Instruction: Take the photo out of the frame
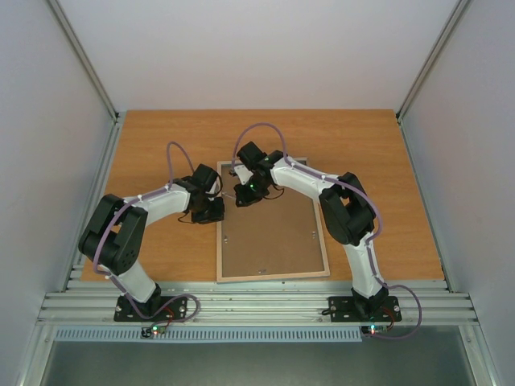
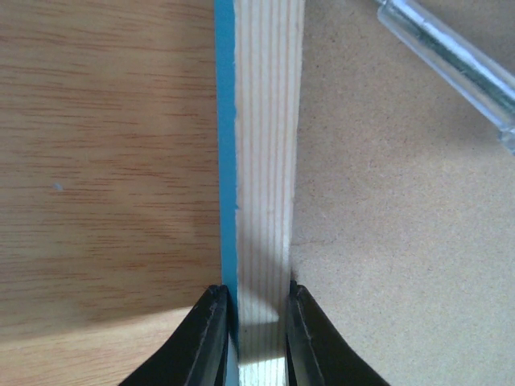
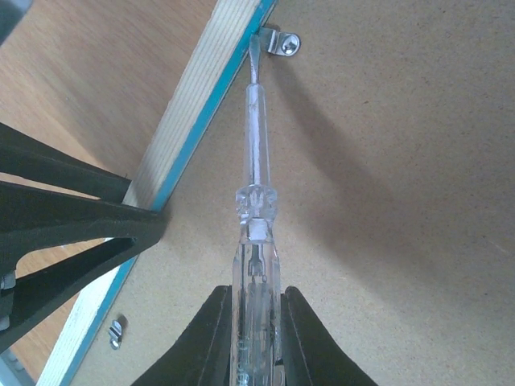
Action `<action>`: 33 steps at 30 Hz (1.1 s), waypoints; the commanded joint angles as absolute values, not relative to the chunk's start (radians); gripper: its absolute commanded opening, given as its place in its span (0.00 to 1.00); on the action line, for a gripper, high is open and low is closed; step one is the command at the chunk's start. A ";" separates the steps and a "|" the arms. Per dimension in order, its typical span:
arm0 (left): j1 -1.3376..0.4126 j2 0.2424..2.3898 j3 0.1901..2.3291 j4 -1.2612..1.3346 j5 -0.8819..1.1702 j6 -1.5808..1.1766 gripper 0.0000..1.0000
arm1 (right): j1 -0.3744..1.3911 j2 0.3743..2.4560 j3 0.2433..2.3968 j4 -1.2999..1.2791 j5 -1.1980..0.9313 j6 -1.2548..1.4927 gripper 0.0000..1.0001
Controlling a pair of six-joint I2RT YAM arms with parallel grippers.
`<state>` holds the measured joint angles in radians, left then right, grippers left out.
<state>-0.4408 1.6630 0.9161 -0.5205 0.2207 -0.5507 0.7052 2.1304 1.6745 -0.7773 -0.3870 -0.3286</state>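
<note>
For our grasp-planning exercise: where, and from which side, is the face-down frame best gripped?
Take the frame by its left side rail, from above, one finger on the table side, one over the backing board. The rail is a narrow straight strip that the jaws can span, as the left gripper shows.

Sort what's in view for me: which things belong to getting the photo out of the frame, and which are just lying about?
In the job: frame, face down; backing board; retaining clip; screwdriver in the right jaws, tip at that clip; left jaws clamping the frame's edge. The photo is hidden.
Just there: wooden table; white walls.
</note>
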 commanded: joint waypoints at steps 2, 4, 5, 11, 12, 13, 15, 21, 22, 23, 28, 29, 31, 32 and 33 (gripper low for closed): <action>-0.444 1.643 0.900 -0.511 0.237 -0.541 0.11 | 0.713 2.086 1.654 -0.724 -0.355 -0.304 0.01; -0.447 1.643 0.900 -0.510 0.238 -0.541 0.11 | 0.712 2.083 1.653 -0.722 -0.347 -0.303 0.01; -0.449 1.644 0.900 -0.509 0.238 -0.541 0.11 | 0.711 2.079 1.649 -0.716 -0.342 -0.300 0.01; -0.459 1.646 0.900 -0.506 0.238 -0.544 0.10 | 0.703 2.077 1.652 -0.723 -0.328 -0.298 0.01; -0.461 1.646 0.900 -0.506 0.238 -0.543 0.10 | 0.704 2.084 1.659 -0.732 -0.329 -0.301 0.01; -0.464 1.645 0.902 -0.507 0.236 -0.544 0.10 | 0.704 2.092 1.664 -0.745 -0.333 -0.304 0.01; -0.469 1.645 0.904 -0.511 0.231 -0.544 0.10 | 0.704 2.104 1.671 -0.754 -0.349 -0.308 0.01; -0.478 1.646 0.911 -0.512 0.227 -0.543 0.10 | 0.704 2.148 1.703 -0.797 -0.369 -0.324 0.01; -0.481 1.647 0.912 -0.513 0.226 -0.543 0.10 | 0.705 2.153 1.705 -0.798 -0.371 -0.325 0.01; -0.484 1.648 0.914 -0.513 0.226 -0.543 0.10 | 0.705 2.156 1.708 -0.799 -0.374 -0.326 0.01; -0.491 1.655 0.920 -0.513 0.222 -0.541 0.10 | 0.705 2.172 1.716 -0.793 -0.387 -0.327 0.01; -0.491 1.655 0.920 -0.513 0.222 -0.541 0.10 | 0.706 2.174 1.719 -0.795 -0.385 -0.328 0.01; -0.492 1.655 0.920 -0.514 0.223 -0.543 0.10 | 0.705 2.179 1.724 -0.800 -0.391 -0.329 0.01; -0.492 1.655 0.920 -0.514 0.222 -0.543 0.10 | 0.705 2.181 1.728 -0.804 -0.394 -0.332 0.01; -0.492 1.655 0.920 -0.514 0.222 -0.543 0.10 | 0.706 2.185 1.731 -0.811 -0.398 -0.336 0.01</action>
<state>-0.4690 1.6592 0.9154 -0.5201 0.1833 -0.5529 0.7048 2.1517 1.6993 -0.7734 -0.3683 -0.3157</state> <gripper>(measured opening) 0.166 0.150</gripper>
